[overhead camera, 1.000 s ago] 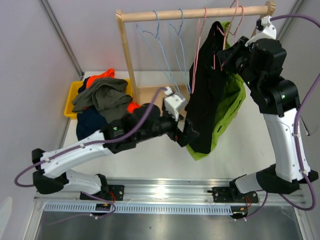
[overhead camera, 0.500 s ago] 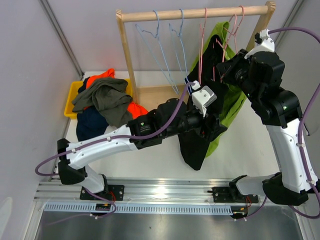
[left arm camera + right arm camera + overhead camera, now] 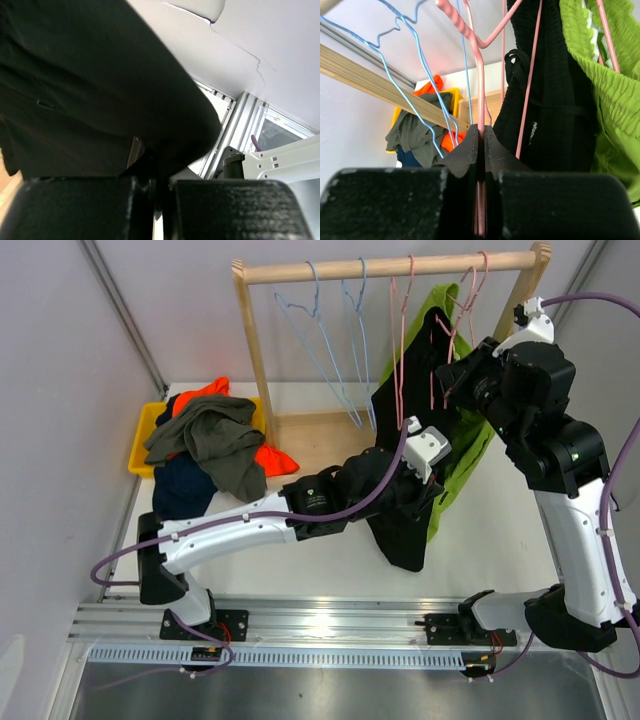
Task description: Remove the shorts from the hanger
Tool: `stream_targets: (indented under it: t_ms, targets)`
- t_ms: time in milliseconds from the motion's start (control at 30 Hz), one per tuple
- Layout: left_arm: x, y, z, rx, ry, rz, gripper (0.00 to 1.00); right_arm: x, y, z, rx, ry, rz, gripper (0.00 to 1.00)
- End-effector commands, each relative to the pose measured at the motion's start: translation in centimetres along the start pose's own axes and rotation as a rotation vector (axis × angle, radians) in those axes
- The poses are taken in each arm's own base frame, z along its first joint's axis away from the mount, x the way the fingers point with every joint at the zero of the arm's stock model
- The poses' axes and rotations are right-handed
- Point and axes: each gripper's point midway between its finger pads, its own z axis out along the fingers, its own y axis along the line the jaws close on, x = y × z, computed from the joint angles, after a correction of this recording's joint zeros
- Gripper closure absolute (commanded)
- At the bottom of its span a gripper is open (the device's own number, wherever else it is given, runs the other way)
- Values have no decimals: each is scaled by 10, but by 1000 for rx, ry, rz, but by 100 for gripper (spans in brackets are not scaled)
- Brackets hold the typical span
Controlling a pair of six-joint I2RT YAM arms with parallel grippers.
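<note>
Black shorts [image 3: 405,455] hang on a pink hanger [image 3: 438,340] from the wooden rail [image 3: 390,267], with lime green shorts [image 3: 462,455] right behind them. My left gripper [image 3: 428,490] reaches in from the left and is shut on the black shorts' lower part; dark cloth [image 3: 100,85] fills the left wrist view above the closed jaws [image 3: 157,185]. My right gripper [image 3: 447,380] is up beside the rail, shut on the pink hanger wire [image 3: 480,90], with the black shorts [image 3: 555,100] and green shorts [image 3: 610,75] just beside it.
Two empty blue hangers [image 3: 330,330] and another pink hanger [image 3: 400,320] hang on the rail. A yellow bin [image 3: 143,425] at the back left holds a pile of orange [image 3: 205,393], olive-grey [image 3: 210,438] and navy shorts [image 3: 178,490]. The rack's wooden post [image 3: 253,340] stands beside the bin.
My left arm has reached further right along the black shorts and its jaws have gone from open to shut on the cloth. The right gripper shifted slightly with the hanger.
</note>
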Motion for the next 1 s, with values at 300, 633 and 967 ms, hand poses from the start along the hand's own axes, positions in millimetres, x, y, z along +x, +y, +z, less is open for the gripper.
stream_targets:
  t_ms: [300,633,967]
  targets:
    - [52,-50,-61,11,20,-8,100,-63,5,-9,-35,-178,32,100]
    - [102,-55,-59,-14,91,-39,100,-54,-4,-10,-21,-150,63,100]
    - [27,22,-22,-302,7,-78,100,-17,-5,-65,-91,-17,137,100]
